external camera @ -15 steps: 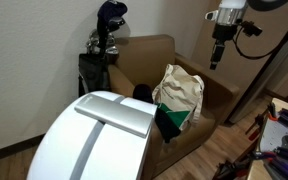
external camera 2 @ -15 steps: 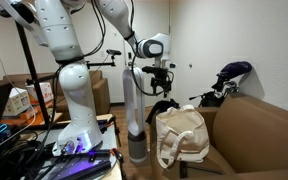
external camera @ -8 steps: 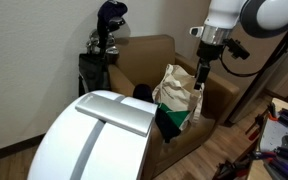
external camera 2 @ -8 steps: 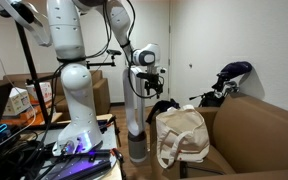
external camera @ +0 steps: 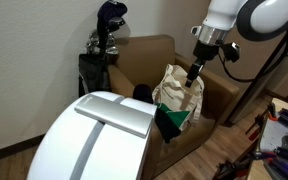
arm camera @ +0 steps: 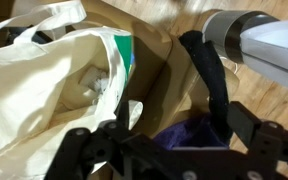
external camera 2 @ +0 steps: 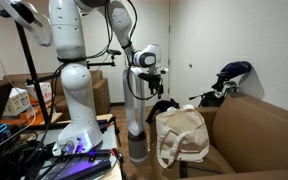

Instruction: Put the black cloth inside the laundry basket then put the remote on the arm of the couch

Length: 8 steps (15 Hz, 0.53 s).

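Observation:
The laundry basket, a cream bag [external camera: 180, 90] with a dark green lower part, stands on the tan armchair [external camera: 144, 60]; it also shows in an exterior view [external camera 2: 180, 135] and in the wrist view [arm camera: 44, 90]. The black cloth [arm camera: 189, 128] lies crumpled next to the bag, on the arm of the couch [external camera: 216, 95], and shows as a dark heap in an exterior view [external camera 2: 163, 104]. My gripper [arm camera: 169, 138] hangs open just above the cloth, jaws on either side, and shows in both exterior views [external camera: 194, 73] [external camera 2: 150, 86]. I cannot make out the remote.
A large white domed shape with a grey stripe [external camera: 94, 135] fills the foreground. A black golf bag with clubs [external camera: 104, 45] stands behind the armchair by the wall. The robot's base, cables and cardboard boxes [external camera 2: 29, 95] stand beside the chair. A black strap [arm camera: 209, 70] crosses the wrist view.
My gripper has come down from high near the wall to just above the bag's far side and the black cloth. The bag and cloth have not moved.

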Tool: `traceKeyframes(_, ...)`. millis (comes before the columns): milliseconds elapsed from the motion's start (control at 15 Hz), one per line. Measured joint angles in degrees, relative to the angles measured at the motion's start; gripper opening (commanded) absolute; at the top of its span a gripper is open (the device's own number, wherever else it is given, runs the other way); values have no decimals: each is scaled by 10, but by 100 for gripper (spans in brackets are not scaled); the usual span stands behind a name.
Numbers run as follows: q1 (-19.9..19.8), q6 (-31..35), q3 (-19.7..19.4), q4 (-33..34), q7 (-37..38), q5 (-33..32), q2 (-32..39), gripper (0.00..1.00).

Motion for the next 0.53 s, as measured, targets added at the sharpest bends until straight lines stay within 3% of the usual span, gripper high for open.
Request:
traceKeyframes(333,22,154,21,0,125,35,69,100)
traceKeyframes(533,73,253,-3,1,203,-20,119,100)
